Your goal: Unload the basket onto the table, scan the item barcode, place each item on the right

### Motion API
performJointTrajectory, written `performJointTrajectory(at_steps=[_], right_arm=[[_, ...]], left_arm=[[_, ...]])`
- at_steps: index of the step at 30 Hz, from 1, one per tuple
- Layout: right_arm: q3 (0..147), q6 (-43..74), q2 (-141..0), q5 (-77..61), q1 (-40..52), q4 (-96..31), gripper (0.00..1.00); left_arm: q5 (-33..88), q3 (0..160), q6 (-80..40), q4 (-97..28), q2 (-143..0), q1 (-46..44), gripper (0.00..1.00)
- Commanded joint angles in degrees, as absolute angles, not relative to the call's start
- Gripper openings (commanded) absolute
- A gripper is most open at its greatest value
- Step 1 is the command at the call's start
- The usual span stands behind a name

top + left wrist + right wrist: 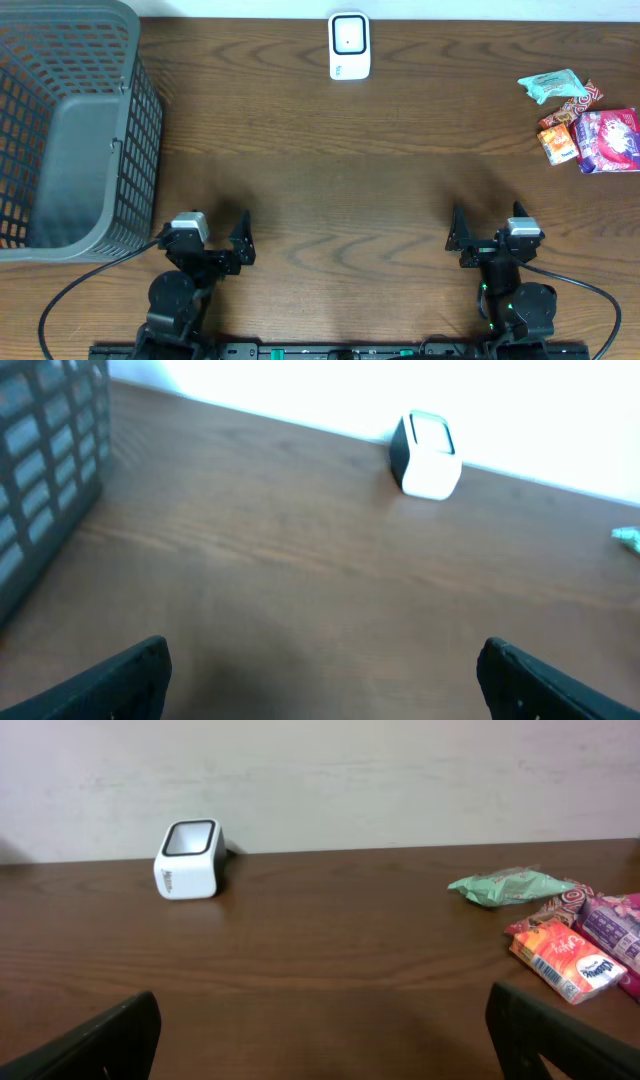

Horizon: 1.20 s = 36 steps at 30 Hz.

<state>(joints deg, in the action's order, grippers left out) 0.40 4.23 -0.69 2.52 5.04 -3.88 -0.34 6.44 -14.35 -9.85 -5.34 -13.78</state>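
Now, left tool wide open, empty, right tool wide open, empty

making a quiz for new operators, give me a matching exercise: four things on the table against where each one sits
Things:
1 scanner
2 basket
3 green packet
4 orange packet

Places:
A left side of the table
B right side, right beside the purple packet
C back edge, middle
D right side, furthest back in the pile

Pairs: 1-C, 2-A, 3-D, 4-B
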Motion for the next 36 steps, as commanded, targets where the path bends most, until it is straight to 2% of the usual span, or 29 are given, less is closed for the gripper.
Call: performJointTrajectory(at_steps=[1,11,19,24,29,36], right_arm=[[0.32,3.57,-0.32,2.5,4.91,-4.1,0.99],[0.32,3.55,-0.32,2.5,4.91,-4.1,0.99],[0.32,3.57,-0.32,2.48,4.91,-4.1,0.99],[0.32,3.57,-0.32,2.5,4.91,-4.1,0.99],[0.32,3.57,-0.32,2.48,4.91,-4.1,0.99],[0.32,3.57,-0.32,2.48,4.91,-4.1,0.99]], left_arm=[[0.01,4.73,-14.24,-7.51,-2.9,-12.34,0.98],[0.4,0.23,-13.87,4.08,-0.08,-10.17,0.98],[0.45,0.23,-7.46,11.09,-0.08,-9.28,0.98],[0.45,0.23,-5.56,7.7,-0.08,-7.99,0.98],[0.43,0.23,-5.28,-3.73,-0.08,-6.74,0.98],[1.04,0.23,-4.25,-4.12,-0.05,-6.55,0.98]])
